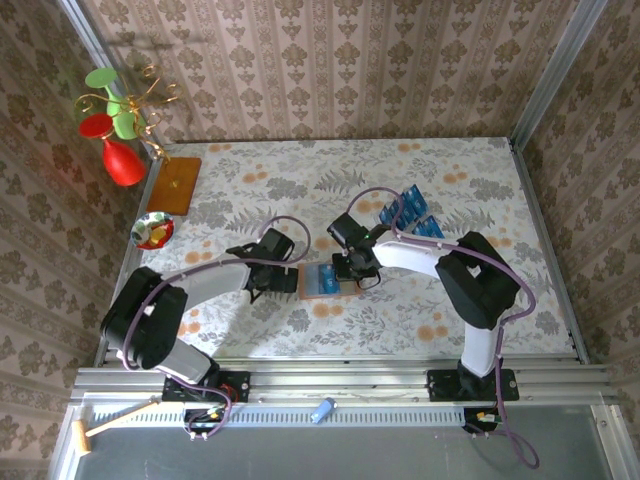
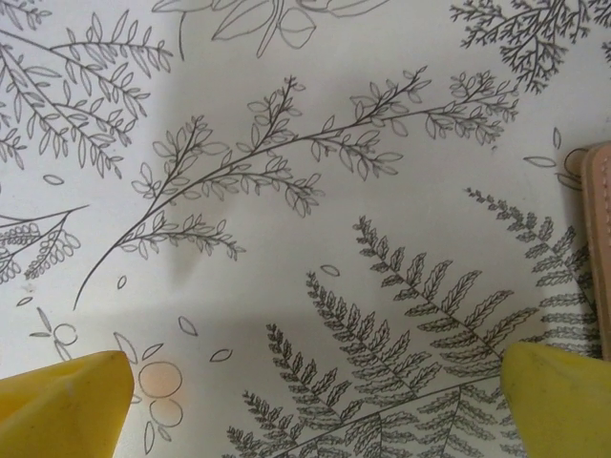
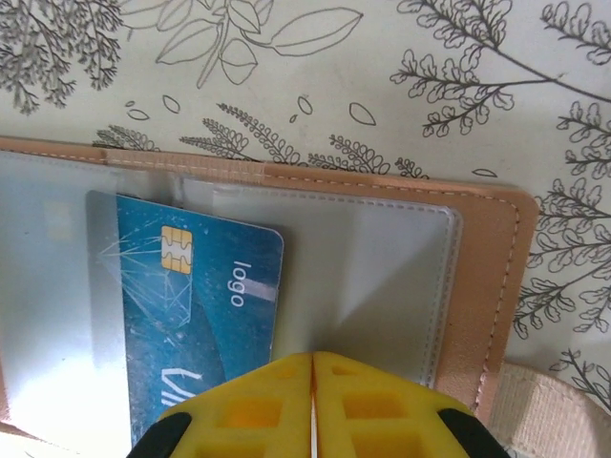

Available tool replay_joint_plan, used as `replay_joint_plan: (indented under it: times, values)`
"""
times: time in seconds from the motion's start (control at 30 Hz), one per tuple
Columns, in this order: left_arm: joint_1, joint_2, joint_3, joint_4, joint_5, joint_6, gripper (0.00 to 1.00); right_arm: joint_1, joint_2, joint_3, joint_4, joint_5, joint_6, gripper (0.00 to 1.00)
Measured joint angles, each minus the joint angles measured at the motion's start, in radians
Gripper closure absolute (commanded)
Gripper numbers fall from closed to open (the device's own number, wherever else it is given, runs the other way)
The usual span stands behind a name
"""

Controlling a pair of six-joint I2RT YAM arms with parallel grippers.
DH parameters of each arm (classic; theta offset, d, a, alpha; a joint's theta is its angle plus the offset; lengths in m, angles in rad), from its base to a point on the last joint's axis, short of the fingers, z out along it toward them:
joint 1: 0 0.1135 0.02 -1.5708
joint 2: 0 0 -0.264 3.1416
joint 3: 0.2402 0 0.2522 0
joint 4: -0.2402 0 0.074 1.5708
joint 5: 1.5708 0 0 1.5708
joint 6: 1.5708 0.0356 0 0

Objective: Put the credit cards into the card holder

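Staged robot test cell; damask wallpaper panels (image 1: 300, 60), aluminium frame rail (image 1: 340, 380), floral tablecloth (image 1: 350, 180).

The top external camera looks steeply down from behind the arm bases over the whole bench (image 1: 450, 170). Both wrist cameras face down, close; the card holder (image 3: 487, 277), mid-bench overhead, spans the right wrist view and edges the left at 3 o'clock.

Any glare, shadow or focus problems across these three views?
Top external: sharp; the arms throw soft shadows on the tablecloth. Left wrist: its print is crisp under a faint shadow band; the left gripper, open, has blurred yellow fingers. Right wrist: pale glare on the card holder sleeve washes over the credit card; the barely open right gripper looks soft.
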Motion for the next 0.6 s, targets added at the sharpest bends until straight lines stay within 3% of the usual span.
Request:
replay_joint_plan:
  times: [0.6]
  values:
    - [0.0, 0.046, 0.018, 0.029, 0.016, 0.0, 0.0, 0.02, 0.015, 0.018, 0.009, -0.02, 0.012, 0.89]
